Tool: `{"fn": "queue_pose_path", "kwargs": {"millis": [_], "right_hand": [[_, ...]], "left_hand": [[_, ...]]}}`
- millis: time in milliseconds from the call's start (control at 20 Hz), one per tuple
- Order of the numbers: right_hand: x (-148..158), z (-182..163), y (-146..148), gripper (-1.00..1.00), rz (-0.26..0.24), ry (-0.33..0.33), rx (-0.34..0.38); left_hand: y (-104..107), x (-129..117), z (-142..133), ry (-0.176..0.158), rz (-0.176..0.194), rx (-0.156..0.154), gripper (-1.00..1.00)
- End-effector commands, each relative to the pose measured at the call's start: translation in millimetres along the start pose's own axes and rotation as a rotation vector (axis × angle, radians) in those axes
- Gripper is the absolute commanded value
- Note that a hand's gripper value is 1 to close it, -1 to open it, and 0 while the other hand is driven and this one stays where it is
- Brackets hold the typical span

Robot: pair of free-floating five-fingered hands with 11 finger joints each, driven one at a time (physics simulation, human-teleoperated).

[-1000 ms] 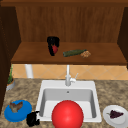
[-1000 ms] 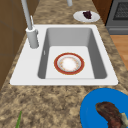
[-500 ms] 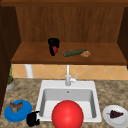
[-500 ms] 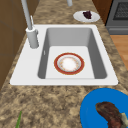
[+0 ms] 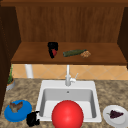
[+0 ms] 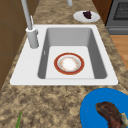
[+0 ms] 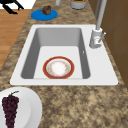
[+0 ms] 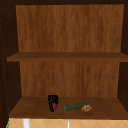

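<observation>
my right hand shifts a little down this last second, still curled round a small red thing (image 5: pixel 54 52) on the shelf (image 5: pixel 105 56), just left of the cucumber (image 5: pixel 73 52); left hand (image 5: pixel 32 119) hangs slack-fingered beside the blue plate (image 5: pixel 23 113).

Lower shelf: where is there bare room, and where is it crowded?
Bare: right end past the brown lump, and left end beside the right hand holding a red thing. Crowded: the middle, where hand, cucumber and lump sit close.

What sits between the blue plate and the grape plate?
The black left hand, then the white sink holding a red-rimmed white plate, in the front view.
</observation>
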Motion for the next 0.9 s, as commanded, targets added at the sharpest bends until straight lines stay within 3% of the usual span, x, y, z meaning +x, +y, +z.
{"fn": "queue_pose_path", "kwargs": {"millis": [0, 100, 300, 450, 550, 650, 750, 800, 850], "right_hand": [[16.2, -31.3, 0.1, 1.00, 0.001, 0.002, -0.037], [23.4, -43.9, -7.5, 1.00, 0.015, 0.006, -0.038], [25.5, -64.6, -20.3, 1.00, 0.076, 0.028, 0.104], [24.3, -84.5, -12.1, 1.00, 0.126, 0.007, 0.241], [20.8, -77.4, -0.2, 1.00, 0.129, -0.005, 0.307], [17.0, -66.2, 1.8, 1.00, 0.116, -0.006, 0.320], [14.4, -57.2, -5.2, 1.00, 0.110, -0.006, 0.284], [12.8, -53.0, -9.0, -1.00, 0.109, -0.005, 0.259], [13.3, -47.3, -17.2, -1.00, 0.098, 0.003, 0.218]], "left_hand": [[0.0, 0.0, 0.0, 0.000, 0.000, 0.000, 0.00], [0.0, 0.0, 0.0, 0.000, 0.000, 0.000, 0.00], [0.0, 0.0, 0.0, 0.000, 0.000, 0.000, 0.00], [0.0, 0.0, 0.0, 0.000, 0.000, 0.000, 0.00], [0.0, 0.0, 0.0, 0.000, 0.000, 0.000, 0.00], [0.0, 0.0, 0.0, 0.000, 0.000, 0.000, 0.00], [0.0, 0.0, 0.0, 0.000, 0.000, 0.000, 0.00], [0.0, 0.0, 0.0, 0.000, 0.000, 0.000, 0.00], [0.0, 0.0, 0.0, 0.000, 0.000, 0.000, 0.00]]}}
